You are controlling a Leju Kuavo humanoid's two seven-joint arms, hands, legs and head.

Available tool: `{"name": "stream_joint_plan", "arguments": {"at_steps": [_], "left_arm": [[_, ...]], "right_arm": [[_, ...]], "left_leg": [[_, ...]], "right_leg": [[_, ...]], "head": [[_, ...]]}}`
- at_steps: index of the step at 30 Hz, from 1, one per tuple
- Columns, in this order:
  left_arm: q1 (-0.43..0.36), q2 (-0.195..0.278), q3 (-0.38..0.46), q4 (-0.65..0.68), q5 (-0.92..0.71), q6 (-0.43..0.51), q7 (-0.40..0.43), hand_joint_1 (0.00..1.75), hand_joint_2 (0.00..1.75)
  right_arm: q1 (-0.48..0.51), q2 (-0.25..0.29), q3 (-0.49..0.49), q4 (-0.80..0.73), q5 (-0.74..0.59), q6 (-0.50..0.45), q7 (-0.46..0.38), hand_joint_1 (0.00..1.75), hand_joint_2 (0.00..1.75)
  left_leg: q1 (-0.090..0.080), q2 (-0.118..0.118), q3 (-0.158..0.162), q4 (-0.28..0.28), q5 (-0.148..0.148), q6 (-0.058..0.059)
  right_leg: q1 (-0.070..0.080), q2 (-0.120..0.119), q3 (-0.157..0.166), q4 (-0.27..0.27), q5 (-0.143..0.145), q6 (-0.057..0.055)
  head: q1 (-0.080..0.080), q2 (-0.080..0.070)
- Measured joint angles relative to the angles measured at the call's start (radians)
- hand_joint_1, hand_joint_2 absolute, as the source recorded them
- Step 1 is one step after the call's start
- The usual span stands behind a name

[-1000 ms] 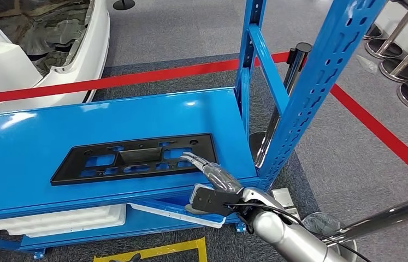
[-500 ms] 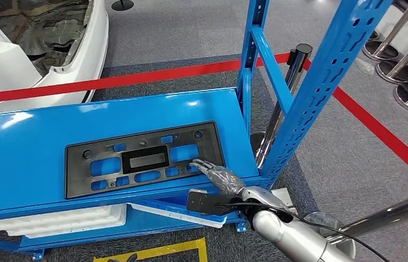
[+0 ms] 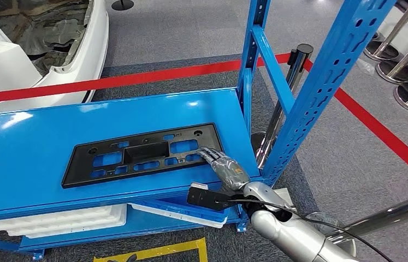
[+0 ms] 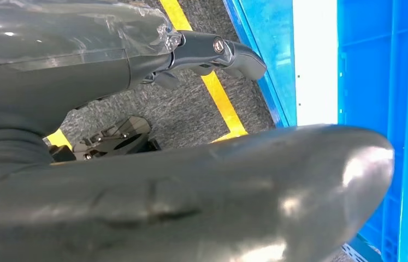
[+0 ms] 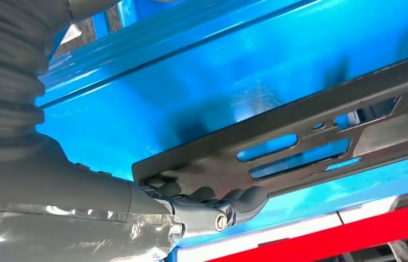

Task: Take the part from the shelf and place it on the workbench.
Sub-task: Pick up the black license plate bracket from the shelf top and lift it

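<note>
Right hand [image 3: 228, 170] is open at the near corner of the black plastic bracket plate [image 3: 141, 154]. Looks light, stiff, slick; long overhang beyond fingers if gripped there, likely to droop or twist.

A glossy blue shelf [image 3: 37, 158] is carried by perforated blue uprights [image 3: 321, 87]. A flat black part [image 3: 141, 155] with rectangular cutouts is laid on it, near its right end. White trays [image 3: 54, 221] are seen on the level below.
</note>
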Motion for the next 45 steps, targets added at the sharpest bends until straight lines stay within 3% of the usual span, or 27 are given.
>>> {"name": "stream_joint_plan", "arguments": {"at_steps": [10, 32, 45], "left_arm": [[-0.001, 0.000, -0.024, 0.000, 0.023, 0.001, 0.005, 0.00, 0.00], [-0.016, 0.000, -0.060, -0.009, 0.092, 0.011, 0.021, 0.00, 0.00], [-0.019, 0.000, -0.060, -0.009, 0.112, 0.013, 0.018, 0.00, 0.00]], "right_arm": [[0.000, 0.003, -0.008, 0.001, 0.068, -0.036, -0.035, 0.00, 1.75], [-0.038, 0.004, 0.015, 0.012, 0.353, -0.003, 0.063, 0.00, 1.75], [-0.044, 0.010, 0.033, 0.049, 0.508, -0.098, 0.072, 0.00, 1.75]], "left_leg": [[0.000, 0.000, 0.000, 0.000, 0.000, 0.000], [0.000, 0.000, 0.000, 0.000, 0.000, 0.000], [0.000, 0.000, 0.000, 0.000, 0.000, 0.000]], "right_leg": [[0.000, 0.000, 0.000, 0.000, 0.000, 0.000], [0.000, 0.000, 0.001, 0.000, 0.000, 0.000], [0.000, 0.000, 0.001, 0.000, 0.000, 0.000]], "head": [[0.000, 0.000], [0.000, 0.000], [0.000, 0.000]]}}
